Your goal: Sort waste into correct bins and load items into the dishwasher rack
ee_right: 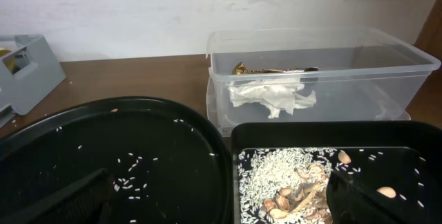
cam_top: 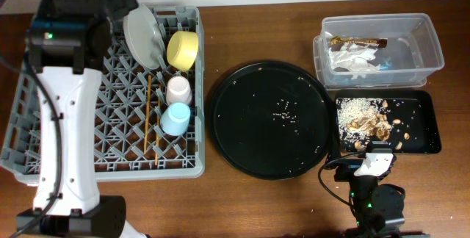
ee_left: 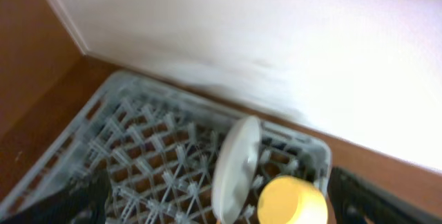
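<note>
The grey dishwasher rack (cam_top: pixel 117 161) holds the pale grey plate (cam_top: pixel 141 36) on edge, the yellow bowl (cam_top: pixel 183 48), the pink cup (cam_top: pixel 178 89), the blue cup (cam_top: pixel 176 118) and two chopsticks (cam_top: pixel 152 113). The clear tub (cam_top: pixel 433 47) holds white tissue (cam_top: pixel 354 59) and a brown wrapper (cam_top: pixel 358 42). The shallow black tray (cam_top: pixel 429 113) holds rice and brown scraps (cam_top: pixel 367 120). My left gripper (ee_left: pixel 221 213) is open and empty above the rack's far corner, over the plate (ee_left: pixel 235 162) and bowl (ee_left: pixel 290 200). My right gripper (ee_right: pixel 221 203) is open and empty at the table's front, low before the tray (ee_right: pixel 387 137).
A large round black tray (cam_top: pixel 242 120) with scattered rice grains lies between the rack and the bins. The wall runs along the table's far edge. Bare wooden table shows at the front around the right arm's base (cam_top: pixel 374 197).
</note>
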`<state>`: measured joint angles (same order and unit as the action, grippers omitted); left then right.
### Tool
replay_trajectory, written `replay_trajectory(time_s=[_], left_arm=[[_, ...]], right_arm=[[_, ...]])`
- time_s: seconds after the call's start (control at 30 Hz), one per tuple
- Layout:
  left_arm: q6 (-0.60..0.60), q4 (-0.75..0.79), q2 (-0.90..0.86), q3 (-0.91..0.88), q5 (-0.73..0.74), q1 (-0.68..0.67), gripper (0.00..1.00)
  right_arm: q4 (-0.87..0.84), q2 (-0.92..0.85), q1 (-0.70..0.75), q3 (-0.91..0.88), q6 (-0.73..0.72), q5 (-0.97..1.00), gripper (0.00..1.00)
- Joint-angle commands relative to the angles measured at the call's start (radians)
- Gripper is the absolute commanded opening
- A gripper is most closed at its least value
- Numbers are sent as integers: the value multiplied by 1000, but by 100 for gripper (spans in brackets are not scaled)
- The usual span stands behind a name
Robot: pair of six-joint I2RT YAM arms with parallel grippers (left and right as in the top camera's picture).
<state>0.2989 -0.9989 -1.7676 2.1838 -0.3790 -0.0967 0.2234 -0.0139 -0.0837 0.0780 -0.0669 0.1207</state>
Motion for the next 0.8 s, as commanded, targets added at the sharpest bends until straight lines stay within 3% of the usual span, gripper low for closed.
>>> replay_trajectory(time_s=[0.0, 0.23, 0.43, 0.6, 0.77], left_arm=[[-249, 167, -11, -91, 84, -22, 99], [-254, 388, -10, -244, 86, -23, 99], [-546, 514, 36, -379, 276, -23, 99], [-600, 602, 134, -546, 282, -23, 99], [-700, 750, 301, -829, 282, -23, 99]], right_arm=[[-4, 10, 6, -11, 6, -9, 98], [-4, 10, 6, -11, 6, -9, 98], [-4, 10, 6, -11, 6, -9, 98], [-4, 10, 6, -11, 6, -9, 99], [-4, 10, 6, -11, 6, -9, 98]])
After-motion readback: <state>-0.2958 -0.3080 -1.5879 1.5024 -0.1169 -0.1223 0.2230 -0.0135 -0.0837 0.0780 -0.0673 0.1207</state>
